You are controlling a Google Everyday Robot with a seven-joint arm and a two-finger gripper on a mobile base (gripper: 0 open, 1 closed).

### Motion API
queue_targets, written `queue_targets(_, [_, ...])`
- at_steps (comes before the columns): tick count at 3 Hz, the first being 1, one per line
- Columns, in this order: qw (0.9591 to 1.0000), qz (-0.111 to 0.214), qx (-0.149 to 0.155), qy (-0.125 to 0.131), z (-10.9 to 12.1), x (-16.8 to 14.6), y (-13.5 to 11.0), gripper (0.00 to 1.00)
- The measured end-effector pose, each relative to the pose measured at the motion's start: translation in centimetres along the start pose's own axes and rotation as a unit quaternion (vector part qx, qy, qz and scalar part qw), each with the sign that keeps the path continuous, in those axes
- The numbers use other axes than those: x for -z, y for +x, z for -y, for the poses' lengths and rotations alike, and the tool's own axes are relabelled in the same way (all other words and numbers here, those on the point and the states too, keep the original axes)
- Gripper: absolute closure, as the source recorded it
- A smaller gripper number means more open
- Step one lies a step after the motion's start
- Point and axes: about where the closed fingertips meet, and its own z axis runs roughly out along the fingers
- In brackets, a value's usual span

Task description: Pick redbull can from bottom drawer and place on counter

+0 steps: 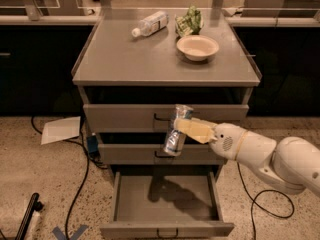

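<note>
We see the gripper (182, 127) in the air in front of the cabinet, at the level of the gap between the top drawer (120, 118) and the middle drawer (125, 154), reaching in from the right on the white arm (280, 159). Its pale fingers (196, 130) are clamped on the redbull can (173, 142), gripping it around the upper half. The can is clear of every surface, roughly upright, top tipped a little to the right, its lower end overlapping the middle drawer's front in our view. It hangs above the bottom drawer (145, 204), which stands open with its dark loop handle facing us; we see shadow on the drawer floor and no item in it. The two drawers above are closed. The counter (125, 59) carries a clear plastic bottle (150, 24) lying on its side near the back edge, a green bag (189, 20) just right of it, and a pale bowl (197, 47) in front of the bag, toward the right side. The can is well below the counter's front rim and not touching it. On the speckled floor left of the cabinet we see a white sheet of paper (61, 130), a dark cable (80, 184) and a blue tape cross (70, 232); another cable loops on the right under the arm
</note>
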Motion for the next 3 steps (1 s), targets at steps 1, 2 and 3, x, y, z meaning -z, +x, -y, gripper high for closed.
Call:
queue_targets(1, [0.9988,0.013,0.041,-0.024,-3.3,-1.9,-4.7,1.0])
queue_targets(2, [0.9965,0.016,0.067,-0.047,-6.2,-4.4,-7.7,1.0])
queue_targets(3, [0.9938,0.008,0.088,-0.067,-9.5,-7.8,-9.9,1.0])
